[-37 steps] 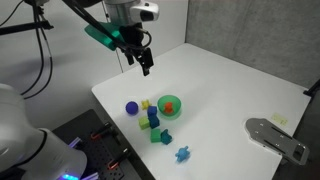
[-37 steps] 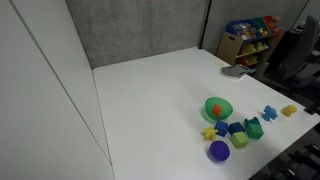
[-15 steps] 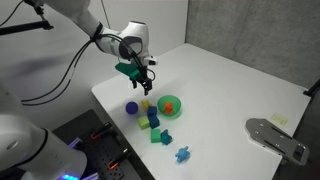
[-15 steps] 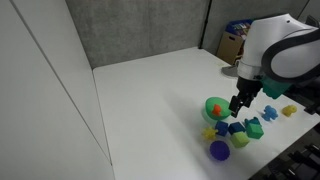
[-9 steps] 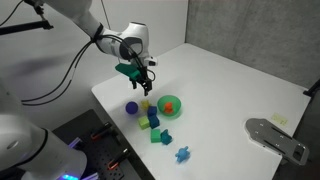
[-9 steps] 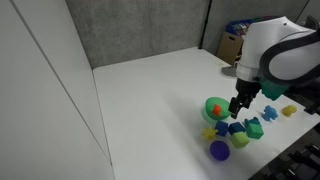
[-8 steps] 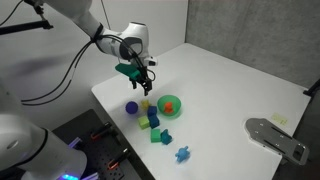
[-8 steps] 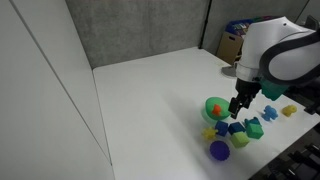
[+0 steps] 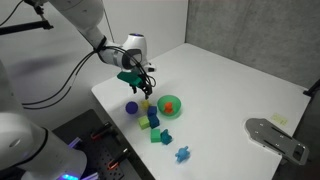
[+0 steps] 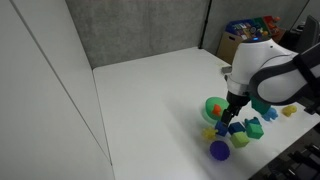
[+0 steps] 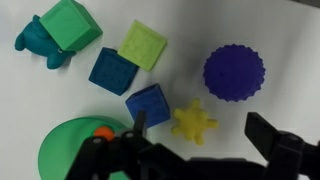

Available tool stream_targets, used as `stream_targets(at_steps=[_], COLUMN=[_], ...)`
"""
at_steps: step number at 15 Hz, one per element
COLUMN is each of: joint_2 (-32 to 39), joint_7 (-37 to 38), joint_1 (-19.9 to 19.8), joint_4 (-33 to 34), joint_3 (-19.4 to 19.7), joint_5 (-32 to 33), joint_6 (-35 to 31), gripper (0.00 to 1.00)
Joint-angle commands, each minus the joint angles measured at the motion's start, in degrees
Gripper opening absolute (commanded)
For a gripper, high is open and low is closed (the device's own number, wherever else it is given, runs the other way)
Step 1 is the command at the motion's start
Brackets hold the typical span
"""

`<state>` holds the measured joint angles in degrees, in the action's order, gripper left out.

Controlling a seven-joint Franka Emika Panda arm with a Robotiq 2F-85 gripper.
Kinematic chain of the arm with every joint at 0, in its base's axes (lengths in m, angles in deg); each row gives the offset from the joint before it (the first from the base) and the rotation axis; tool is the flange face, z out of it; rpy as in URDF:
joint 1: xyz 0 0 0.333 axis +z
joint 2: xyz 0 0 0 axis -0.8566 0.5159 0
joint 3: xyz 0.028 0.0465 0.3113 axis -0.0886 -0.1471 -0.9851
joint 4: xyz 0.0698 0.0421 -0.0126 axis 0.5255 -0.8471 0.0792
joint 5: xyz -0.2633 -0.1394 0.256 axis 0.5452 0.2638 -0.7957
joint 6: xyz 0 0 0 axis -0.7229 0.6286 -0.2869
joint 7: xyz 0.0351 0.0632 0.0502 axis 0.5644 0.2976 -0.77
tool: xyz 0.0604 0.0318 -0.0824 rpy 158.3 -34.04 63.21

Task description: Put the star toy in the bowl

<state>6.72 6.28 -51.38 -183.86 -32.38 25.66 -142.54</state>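
**Reaching for the star toy: the gripper (image 9: 141, 93) hangs just above the toy cluster, jaws wide and empty.**

In the wrist view the yellow star toy (image 11: 193, 122) lies on the white table (image 11: 270, 40) between the spread fingers. It sits just beside a blue cube (image 11: 148, 105) and near the purple spiky ball (image 11: 234, 72). The green bowl (image 11: 60, 150) is close by. The next move probably calls for a straight drop and a close on the star without catching the cube. Compared with half a second ago, the gripper sits lower and nearer the toys, and none of the toys has moved.
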Motion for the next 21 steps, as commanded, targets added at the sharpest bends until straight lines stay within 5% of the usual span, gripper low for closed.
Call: stream_targets(at_steps=[1, 7, 21], joint_2=[4.0, 9.9, 20.5], joint_7=[0.5, 1.1, -2.5], joint_1=[1.7, 4.9, 3.8], joint_4=[1.8, 5.1, 11.1], joint_3=[0.5, 2.6, 1.9], joint_5=[3.3, 7.6, 5.5], joint_6=[-3.9, -8.8, -13.9], gripper=[1.0, 1.0, 1.0])
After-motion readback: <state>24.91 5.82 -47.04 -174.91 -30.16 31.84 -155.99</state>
